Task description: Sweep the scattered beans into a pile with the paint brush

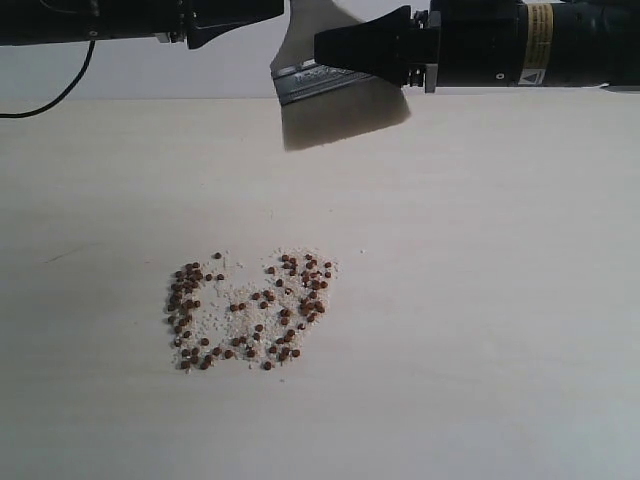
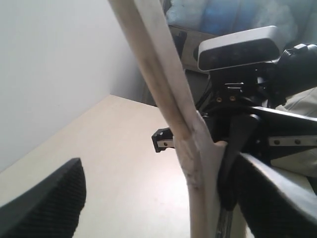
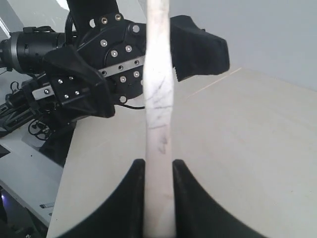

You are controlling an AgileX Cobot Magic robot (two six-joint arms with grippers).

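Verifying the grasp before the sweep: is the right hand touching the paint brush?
Touching. In the right wrist view, both fingers of the right hand press flat against the paint brush handle, one on each side, no gap.

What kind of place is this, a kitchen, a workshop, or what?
Probably a robotics lab bench: a bare pale table against a plain wall, black robot arms with a camera mounted at one wrist, and cables and equipment past the table edge.
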